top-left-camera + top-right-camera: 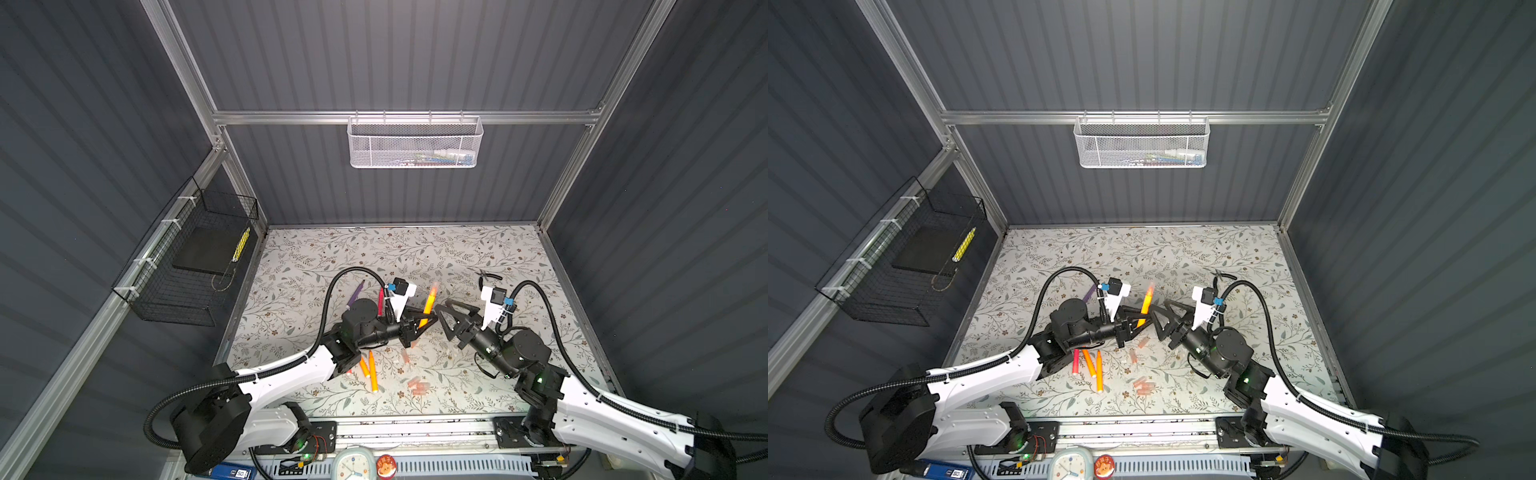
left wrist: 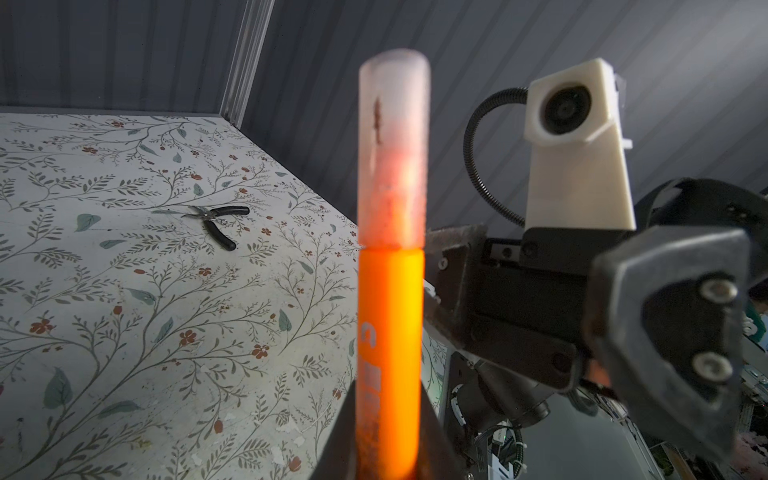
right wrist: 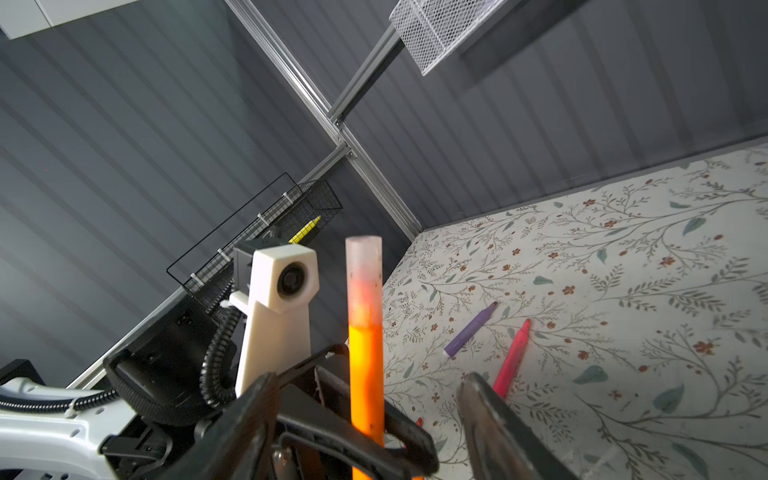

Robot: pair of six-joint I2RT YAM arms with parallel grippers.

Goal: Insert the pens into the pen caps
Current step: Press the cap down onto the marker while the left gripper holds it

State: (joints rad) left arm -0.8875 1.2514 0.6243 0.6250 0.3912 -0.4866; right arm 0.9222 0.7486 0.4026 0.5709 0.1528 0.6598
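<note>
Left gripper (image 1: pixel 422 323) was clamped on an orange pen (image 1: pixel 428 305) near the centre of the mat (image 1: pixel 457 249) - pen raised off the mat, cap (image 2: pixel 392 158) seated on its tip. Right gripper (image 1: pixel 441 321) sat at 3 o'clock of that pen, jaws spread, gripping nothing; in the right wrist view the pen stood between its fingers (image 3: pixel 486 415), clear of both. Purple pen (image 1: pixel 356 292) and pink pen (image 1: pixel 380 300) lay at 10 o'clock, two more orange pens (image 1: pixel 372 371) at 7, loose caps (image 1: pixel 417 385) at 6, pliers (image 1: pixel 488 275) at 2.
</note>
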